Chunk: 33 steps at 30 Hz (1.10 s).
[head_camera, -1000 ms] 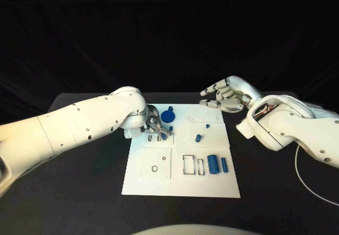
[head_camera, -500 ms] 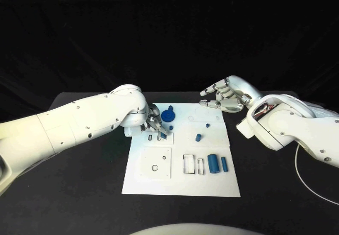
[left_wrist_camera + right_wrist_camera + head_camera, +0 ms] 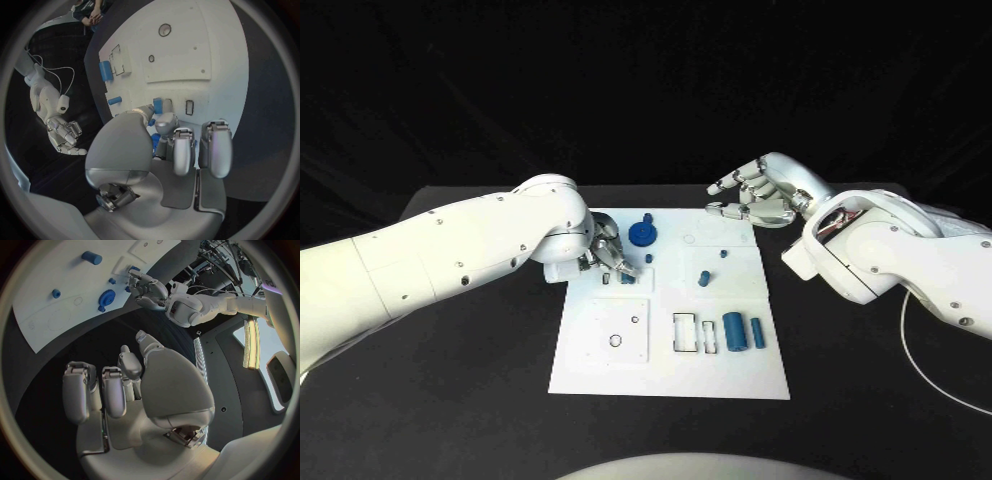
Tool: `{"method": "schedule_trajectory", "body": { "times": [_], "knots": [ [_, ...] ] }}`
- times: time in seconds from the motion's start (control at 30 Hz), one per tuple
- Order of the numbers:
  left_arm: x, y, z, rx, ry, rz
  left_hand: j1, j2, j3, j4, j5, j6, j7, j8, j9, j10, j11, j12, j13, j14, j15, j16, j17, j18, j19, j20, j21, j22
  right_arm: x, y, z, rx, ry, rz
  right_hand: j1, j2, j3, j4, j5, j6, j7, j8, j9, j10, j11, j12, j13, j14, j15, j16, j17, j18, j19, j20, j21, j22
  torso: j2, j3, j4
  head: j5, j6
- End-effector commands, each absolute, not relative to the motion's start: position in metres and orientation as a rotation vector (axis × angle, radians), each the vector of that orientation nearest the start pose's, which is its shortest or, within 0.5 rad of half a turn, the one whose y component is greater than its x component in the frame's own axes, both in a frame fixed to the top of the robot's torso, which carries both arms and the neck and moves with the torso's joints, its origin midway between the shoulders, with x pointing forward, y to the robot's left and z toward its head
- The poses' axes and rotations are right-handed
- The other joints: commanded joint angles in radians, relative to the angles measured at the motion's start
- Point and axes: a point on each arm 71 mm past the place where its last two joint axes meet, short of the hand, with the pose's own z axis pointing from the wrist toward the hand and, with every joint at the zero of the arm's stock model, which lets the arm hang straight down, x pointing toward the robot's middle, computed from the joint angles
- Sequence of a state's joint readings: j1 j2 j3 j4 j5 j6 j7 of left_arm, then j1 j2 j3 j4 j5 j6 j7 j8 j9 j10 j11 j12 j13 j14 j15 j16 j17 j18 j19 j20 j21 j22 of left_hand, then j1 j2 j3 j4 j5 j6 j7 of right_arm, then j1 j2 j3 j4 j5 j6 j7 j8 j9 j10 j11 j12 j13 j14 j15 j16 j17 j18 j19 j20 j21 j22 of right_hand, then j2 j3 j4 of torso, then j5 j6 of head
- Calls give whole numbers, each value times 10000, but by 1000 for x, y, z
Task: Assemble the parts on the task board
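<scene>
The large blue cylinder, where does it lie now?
In the head view the large blue cylinder lies on the task board, near its right edge, between a rectangular slot and a thinner blue pin.

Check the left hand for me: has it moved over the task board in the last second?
Yes, slightly. The left hand has crept toward the task board's left edge and a touch nearer to the robot, judged against the blue round part.
</scene>
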<state>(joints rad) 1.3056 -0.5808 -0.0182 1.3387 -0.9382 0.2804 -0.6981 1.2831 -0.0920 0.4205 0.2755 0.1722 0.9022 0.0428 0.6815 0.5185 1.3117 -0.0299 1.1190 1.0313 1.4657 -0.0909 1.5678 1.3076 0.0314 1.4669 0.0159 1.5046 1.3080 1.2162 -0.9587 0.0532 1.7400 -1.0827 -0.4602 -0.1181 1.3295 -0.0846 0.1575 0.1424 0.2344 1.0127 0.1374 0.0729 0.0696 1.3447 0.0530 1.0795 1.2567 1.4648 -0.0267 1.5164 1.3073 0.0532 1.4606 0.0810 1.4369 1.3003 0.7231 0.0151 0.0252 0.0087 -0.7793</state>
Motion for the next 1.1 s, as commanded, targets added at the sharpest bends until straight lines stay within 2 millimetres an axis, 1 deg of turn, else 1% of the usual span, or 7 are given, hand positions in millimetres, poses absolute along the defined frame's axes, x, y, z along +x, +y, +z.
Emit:
{"method": "schedule_trajectory", "body": {
  "times": [0.03,0.1,0.13,0.27,0.4,0.7,1.1],
  "knots": [
    [514,143,-187,-2264,24433,-2958,-280,-19,2065,-1844,-48,-71,-3,86,51,74,-5,-18,7,1051,25,30,2632,-64,584,61,-20,1596,460,-202,-124,2419,15632,9099,-30,0,-20,55,50,82,16,61,16,-49,-23,-18,-7,832,26,-47,1702,43,-88,-10,-62,-14,-3,4,13,23,-8],
    [514,145,-186,-2245,24296,-2887,-284,-20,2070,-1846,-48,-71,-3,87,52,75,-5,-17,7,1051,25,30,2632,-65,584,61,-20,1597,460,-202,-124,2428,15639,9108,-42,-3,-30,67,39,86,15,61,16,-49,-24,-19,-10,830,26,-51,1696,44,-89,-11,-64,-16,1,-1,20,36,-10],
    [514,146,-186,-2226,24230,-2844,-355,-40,2177,-1902,-54,-73,-7,116,78,93,-8,1,23,1051,22,30,2632,-68,592,59,-10,1613,460,-202,-124,2430,15646,9113,-54,-1,-38,80,29,89,14,61,16,-52,-24,-22,-14,830,26,-53,1695,45,-92,-11,-68,-21,3,-3,14,42,-12],
    [515,148,-186,-2131,23974,-2675,-398,-62,2247,-1950,-59,-74,-11,139,98,98,-12,-1,13,1051,19,30,2632,-75,605,57,7,1642,460,-202,-124,2442,15672,9128,-64,3,-43,92,23,91,13,61,15,-51,-24,-21,-15,830,26,-53,1696,45,-93,-12,-70,-24,4,1,10,76,-7],
    [516,149,-185,-1957,23675,-2456,-422,-73,2288,-1979,-61,-74,-13,154,109,111,-15,13,26,1051,17,30,2632,-79,614,55,20,1662,461,-202,-126,2732,15796,9246,-67,5,-44,95,22,91,13,61,15,-51,-24,-21,-16,830,26,-55,1694,46,-95,-12,-72,-28,6,-4,-4,106,-14],
    [518,148,-185,-1440,23157,-1916,-455,-80,2329,-2004,-66,-71,-15,171,123,126,-17,29,40,1051,15,30,2632,-86,627,53,38,1690,462,-203,-127,2949,15901,9327,-72,10,-47,103,20,92,13,61,15,-52,-25,-22,-18,828,25,-58,1689,48,-99,-12,-78,-38,14,-7,-24,120,-41],
    [515,144,-192,-700,23662,-1542,-482,-79,2354,-2018,-72,-69,-16,182,132,136,-18,36,44,1051,14,30,2632,-88,631,52,44,1700,461,-203,-127,2935,15980,9355,-72,10,-47,103,20,92,13,61,15,-52,-25,-22,-18,828,25,-58,1689,48,-99,-12,-78,-38,16,-3,10,140,-76]
  ]
}}
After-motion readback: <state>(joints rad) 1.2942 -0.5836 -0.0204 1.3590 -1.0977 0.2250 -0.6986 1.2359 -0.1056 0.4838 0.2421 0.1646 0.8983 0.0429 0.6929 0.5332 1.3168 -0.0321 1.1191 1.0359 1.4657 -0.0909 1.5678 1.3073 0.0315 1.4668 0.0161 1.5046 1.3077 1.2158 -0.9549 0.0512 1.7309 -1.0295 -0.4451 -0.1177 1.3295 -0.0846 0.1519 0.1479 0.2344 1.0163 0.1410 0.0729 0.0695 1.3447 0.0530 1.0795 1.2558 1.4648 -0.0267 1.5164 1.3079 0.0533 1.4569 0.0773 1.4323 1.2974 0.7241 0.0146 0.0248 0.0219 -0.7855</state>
